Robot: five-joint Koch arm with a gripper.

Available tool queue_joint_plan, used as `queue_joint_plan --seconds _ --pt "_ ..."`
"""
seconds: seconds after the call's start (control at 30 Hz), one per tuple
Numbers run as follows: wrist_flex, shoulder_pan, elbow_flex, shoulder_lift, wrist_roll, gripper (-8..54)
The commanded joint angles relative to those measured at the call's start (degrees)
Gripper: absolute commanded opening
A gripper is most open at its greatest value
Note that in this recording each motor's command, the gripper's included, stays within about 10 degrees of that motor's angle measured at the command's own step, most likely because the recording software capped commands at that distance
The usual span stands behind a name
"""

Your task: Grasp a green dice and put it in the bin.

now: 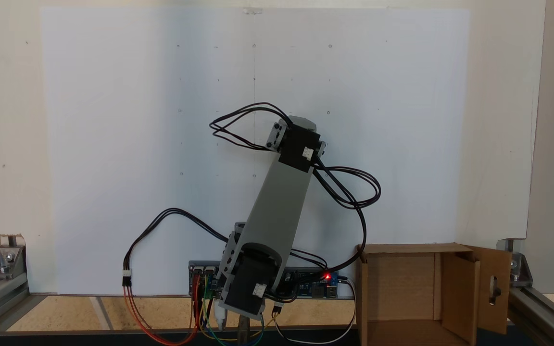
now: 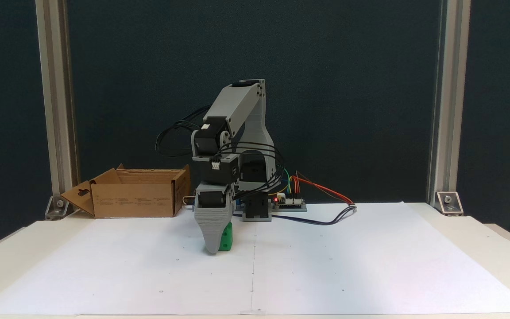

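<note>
The green dice [image 2: 226, 237], a small bright green plastic cube with rounded corners, sits on the white paper sheet [image 2: 326, 266] right of the brown corrugated cardboard bin [image 2: 137, 199] in a fixed view, well apart from it and nearer the camera. The grey plastic gripper [image 2: 214, 248] points down with its tip at the paper, one ribbed jaw covering the dice's left part. The other jaw is hidden, so whether the jaws clamp the dice cannot be told. The bin [image 1: 402, 283] lies open with its slotted flap spread outward.
</note>
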Motion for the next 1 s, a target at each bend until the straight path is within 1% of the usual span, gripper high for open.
queue_joint_plan --seconds 0.0,0.13,0.17,0.3,0.4,0.63,0.77,0.97 --pt "-0.79 0.0 -0.26 0.09 -3.34 28.9" --pt "-4.66 0.0 1.32 0.09 -3.25 14.7" --pt "-5.19 0.0 1.32 0.09 -3.16 12.0" --pt "-6.33 -0.44 0.97 0.79 -3.08 11.6" --pt "-5.01 -0.35 -3.34 3.16 0.18 11.6" --pt "15.98 0.7 -27.33 8.0 6.06 11.6" --pt "27.77 3.43 -38.76 9.14 6.68 11.6" --pt "27.51 15.03 -40.08 11.78 6.59 11.6"
